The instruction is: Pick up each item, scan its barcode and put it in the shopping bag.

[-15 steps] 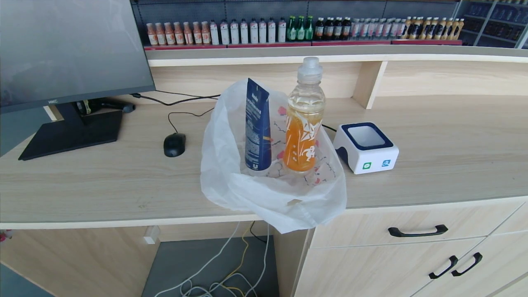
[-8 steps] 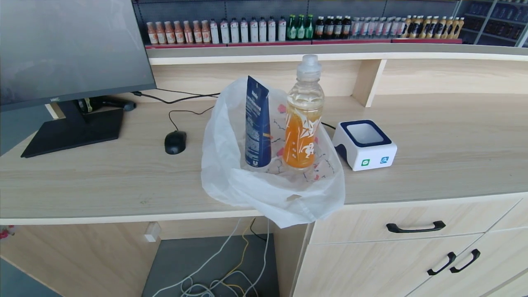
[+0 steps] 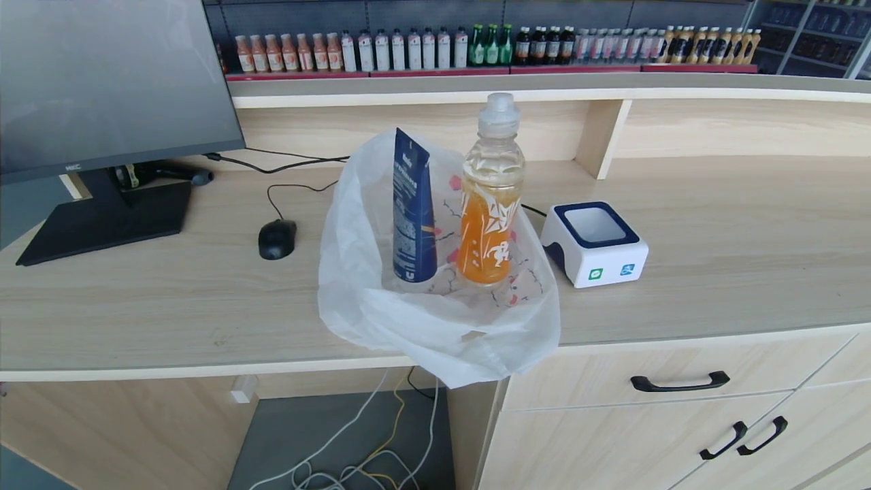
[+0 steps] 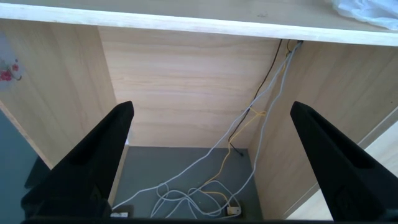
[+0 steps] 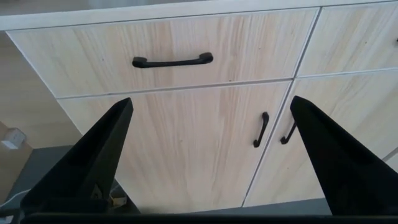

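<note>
a translucent white shopping bag (image 3: 435,327) sits on the wooden surface (image 3: 735,238), its mouth open and its front lip hanging over the near edge. two items stand upright inside it: a dark blue tube (image 3: 412,211) resting on its cap end, and just beside it, on the robot's right, an orange drink bottle (image 3: 490,204) with a clear cap. i cannot tell whether the two touch. just to the right of the bag is a white barcode scanner (image 3: 593,245) with a dark blue rim, its window facing up. a black mouse (image 3: 277,239) lies on the bag's left side. farther left is a monitor (image 3: 102,82) on a black stand. a row of bottles (image 3: 490,47) lines the shelf behind.

the left end effector (image 4: 208,162) hangs at about the level of the surface, facing the open recess beneath it, where loose cables (image 4: 205,193) trail down to the floor. its two dark fingers (image 4: 93,162) are spread wide with nothing between them. the right end effector (image 5: 208,162) faces the cabinet fronts and a drawer handle (image 5: 172,61), its fingers likewise far apart and empty.
</note>
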Motion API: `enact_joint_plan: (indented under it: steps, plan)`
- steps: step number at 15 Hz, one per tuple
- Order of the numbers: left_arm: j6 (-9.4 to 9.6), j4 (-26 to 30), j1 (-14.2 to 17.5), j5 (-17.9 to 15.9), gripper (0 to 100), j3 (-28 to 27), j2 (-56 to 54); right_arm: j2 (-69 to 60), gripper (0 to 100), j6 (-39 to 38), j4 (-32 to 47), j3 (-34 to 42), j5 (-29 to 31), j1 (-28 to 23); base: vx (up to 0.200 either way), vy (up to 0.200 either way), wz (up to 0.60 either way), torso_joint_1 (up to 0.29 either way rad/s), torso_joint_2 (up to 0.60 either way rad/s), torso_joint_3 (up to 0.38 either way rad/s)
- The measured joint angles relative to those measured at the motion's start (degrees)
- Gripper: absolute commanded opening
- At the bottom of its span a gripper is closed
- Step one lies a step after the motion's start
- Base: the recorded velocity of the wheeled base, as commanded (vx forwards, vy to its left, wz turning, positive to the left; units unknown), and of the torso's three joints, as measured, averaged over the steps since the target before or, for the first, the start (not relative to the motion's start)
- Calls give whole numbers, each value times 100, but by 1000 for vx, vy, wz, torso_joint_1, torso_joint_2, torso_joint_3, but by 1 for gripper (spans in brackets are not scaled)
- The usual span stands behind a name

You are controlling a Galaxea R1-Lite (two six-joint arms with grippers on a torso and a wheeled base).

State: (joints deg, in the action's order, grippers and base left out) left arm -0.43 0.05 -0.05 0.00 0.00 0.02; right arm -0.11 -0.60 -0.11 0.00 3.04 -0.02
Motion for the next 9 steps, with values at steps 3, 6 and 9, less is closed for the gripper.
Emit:
enact_joint_plan:
  steps: [3, 6, 9]
  plan:
    - [0, -5, 2, 0, 100, 0, 0, 0, 100, 0, 4, 0, 5, 2, 0, -200, 0, 4, 9, 5]
    - [-1, -5, 5, 0, 100, 0, 0, 0, 100, -6, 4, 0, 5, 2, 0, -200, 0, 2, 4, 2]
    - [0, -5, 5, 0, 100, 0, 0, 0, 100, 11, 4, -2, 5, 2, 0, -200, 0, 2, 2, -1]
